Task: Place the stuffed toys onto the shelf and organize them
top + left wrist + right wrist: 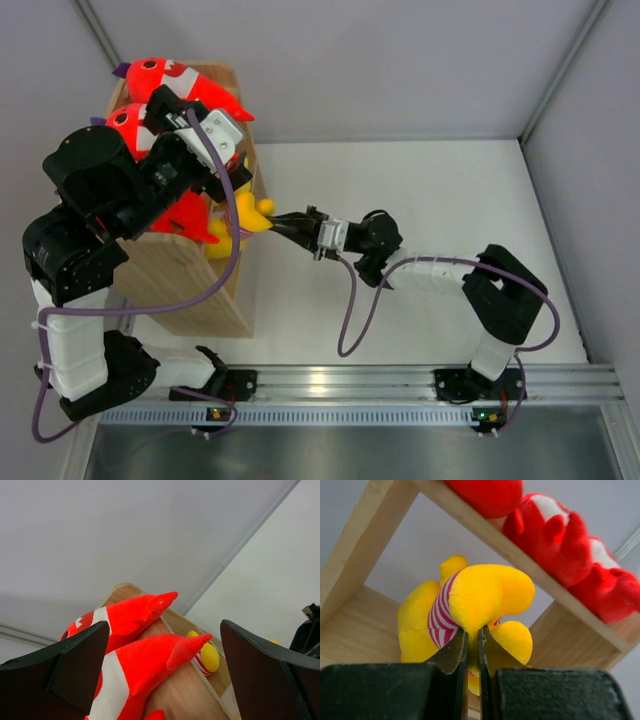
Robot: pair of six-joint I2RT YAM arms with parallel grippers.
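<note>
Right claw clenched, we pinch a yellow striped toy at the open side of the shelf, beneath its top board. Our left claw hangs spread wide over red sharks lying on top

No writing, label, brand, number or sign can be read in any view (the yellow plush toy bears only red-white stripes).

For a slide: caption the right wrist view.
Right gripper pinches yellow plush toy at the shelf opening, red sharks above.
</note>
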